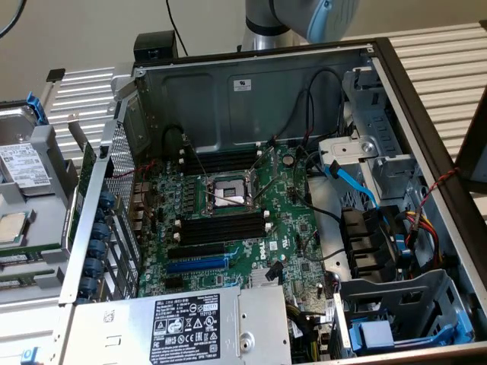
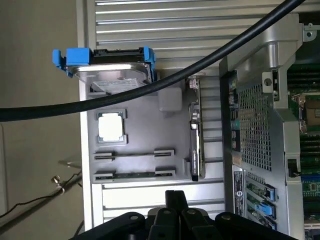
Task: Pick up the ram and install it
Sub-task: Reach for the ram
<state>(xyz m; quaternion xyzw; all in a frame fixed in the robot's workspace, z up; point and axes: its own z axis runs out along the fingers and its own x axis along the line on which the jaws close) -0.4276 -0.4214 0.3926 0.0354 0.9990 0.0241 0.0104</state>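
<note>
The ram (image 2: 135, 175) looks like a thin dark-green stick lying on edge between two end holders in the grey parts tray (image 2: 145, 130), on the row farther from the processor chip (image 2: 111, 126). My gripper (image 2: 175, 194) hangs over the tray's near edge, high above that stick and touching nothing. Its fingers are shut together and hold nothing. In the exterior view, black memory slots (image 1: 222, 228) with white end clips lie on the green motherboard (image 1: 293, 224) inside the open computer case. The arm (image 1: 304, 15) shows above the case's back wall.
A hard drive in a blue caddy (image 2: 107, 62) sits at the tray's far end. An expansion card (image 2: 195, 142) stands on edge beside the case's perforated wall (image 2: 252, 130). A thick black cable (image 2: 165, 82) crosses in front. The case holds a processor socket (image 1: 228, 194), blue slot (image 1: 198, 265) and power supply (image 1: 183, 327).
</note>
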